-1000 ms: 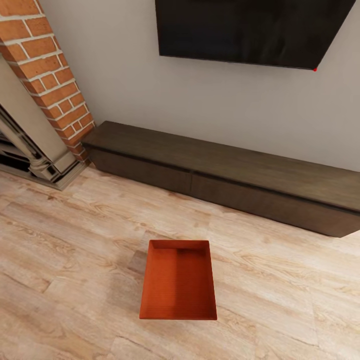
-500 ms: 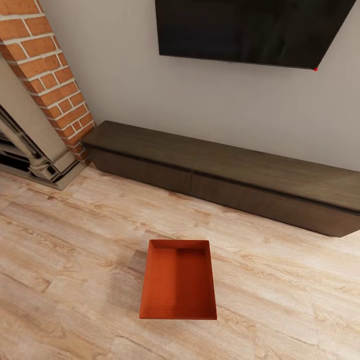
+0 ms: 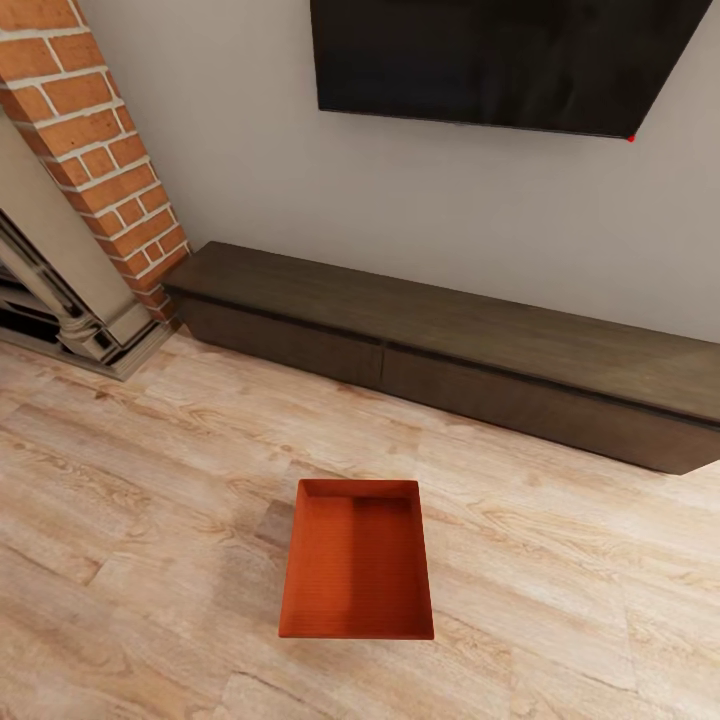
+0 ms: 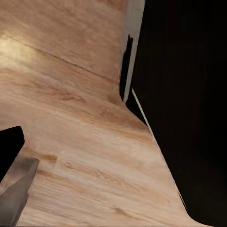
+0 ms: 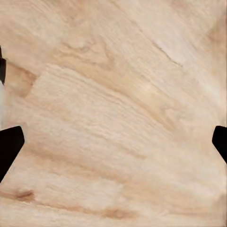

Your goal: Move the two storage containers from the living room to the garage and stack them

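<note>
Floor: light wood-plank floor (image 3: 120, 520), living room.
Left: red brick fireplace column (image 3: 105, 150).
Centre: orange-red rectangular open-top bin (image 3: 357, 560) upright on planks, apart from long low dark-brown cabinet (image 3: 450, 350) behind.
Above: black wall screen (image 3: 500, 60).
Right gripper (image 5: 113, 142): fingertips spread, grasping nothing.
Left gripper: state unclear.

Bare plank floor (image 3: 560, 590) rings container (image 3: 357, 560).

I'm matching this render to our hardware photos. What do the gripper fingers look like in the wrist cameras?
Only slivers show. In the right wrist view, the right gripper has black, angular fingers poking in from opposite edges, set wide apart over wood-plank floor. In the left wrist view, one black finger tip sits above a grey, metallic-looking part. No cables or markings are visible.
</note>
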{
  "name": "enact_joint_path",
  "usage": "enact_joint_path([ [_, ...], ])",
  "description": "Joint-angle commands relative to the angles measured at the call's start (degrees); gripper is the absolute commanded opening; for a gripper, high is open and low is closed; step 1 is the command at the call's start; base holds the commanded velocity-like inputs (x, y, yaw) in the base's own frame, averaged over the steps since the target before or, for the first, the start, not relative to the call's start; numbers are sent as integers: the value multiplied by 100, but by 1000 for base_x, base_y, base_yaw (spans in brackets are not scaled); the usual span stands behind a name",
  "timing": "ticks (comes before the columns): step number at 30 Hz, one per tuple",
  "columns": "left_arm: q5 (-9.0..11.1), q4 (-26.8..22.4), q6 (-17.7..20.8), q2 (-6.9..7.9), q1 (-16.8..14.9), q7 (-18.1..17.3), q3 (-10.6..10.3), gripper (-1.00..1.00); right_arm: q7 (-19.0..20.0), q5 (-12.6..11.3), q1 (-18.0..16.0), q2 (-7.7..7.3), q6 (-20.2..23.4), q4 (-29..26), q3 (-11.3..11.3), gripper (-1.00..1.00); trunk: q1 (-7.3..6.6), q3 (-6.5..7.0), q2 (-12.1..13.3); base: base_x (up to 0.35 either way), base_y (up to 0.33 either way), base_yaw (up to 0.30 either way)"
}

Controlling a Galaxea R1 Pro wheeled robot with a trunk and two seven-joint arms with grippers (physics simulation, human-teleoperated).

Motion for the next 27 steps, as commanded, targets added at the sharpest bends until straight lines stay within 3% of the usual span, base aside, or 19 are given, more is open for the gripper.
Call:
enact_joint_path([
  [1,345,-323,321,284,-19,3,131,100,-261,-33,-89,-37,23,-134,37,100,0,-3,-1,0,0,0],
  [4,1041,-609,1032,722,-144,10,339,100,-439,-351,-725,-69,41,-34,29,100,0,-3,-1,0,0,0],
  [6,1242,-660,1244,852,-336,22,378,100,-469,-569,-1122,-80,39,136,28,100,0,-3,-1,0,0,0],
  [8,1379,-644,1386,934,-741,176,402,100,-488,-795,-1624,-85,31,341,27,100,0,-3,-1,0,0,0],
  [11,1444,-514,1461,950,-1300,626,414,100,-497,-920,-2029,-74,-5,450,27,100,0,-3,-1,0,0,0],
  [12,1440,-404,1523,927,-1667,908,413,100,-495,-949,-2138,-36,-47,476,27,100,0,-3,-1,0,0,0],
  [14,1438,-338,1573,897,-1912,1052,412,100,-494,-957,-2179,-5,-93,482,29,100,0,-3,-1,0,0,0],
  [16,1430,-258,1651,810,-2392,1207,406,100,-493,-970,-2265,136,-200,489,33,100,0,-3,-1,0,0,0],
  [18,1425,-238,1673,739,-2597,1246,401,100,-493,-975,-2311,268,-232,491,34,100,0,-3,-1,0,0,0],
  [19,1394,-218,1699,490,-2937,1287,387,100,-493,-981,-2369,585,-265,493,35,100,0,-3,-1,0,0,0],
  [22,1252,-215,1704,124,-3173,1308,351,100,-493,-986,-2393,896,-278,499,35,100,0,-3,-1,0,0,0],
  [23,1093,-227,1706,-93,-3243,1312,315,100,-493,-985,-2399,1038,-282,500,35,100,0,-3,-1,0,0,0],
  [24,533,-232,1697,-582,-3316,1318,172,100,-491,-982,-2406,1224,-284,502,31,100,0,-3,-1,0,0,0],
  [25,339,-225,1687,-706,-3326,1319,119,100,-490,-982,-2406,1255,-285,502,30,100,0,-3,-1,0,0,0],
  [26,-48,-216,1664,-913,-3340,1323,28,100,-488,-981,-2405,1322,-286,504,32,100,0,-3,-1,0,0,0],
  [27,-226,-218,1655,-993,-3345,1327,-5,100,-487,-981,-2406,1363,-286,505,33,100,0,-3,-1,0,0,0],
])
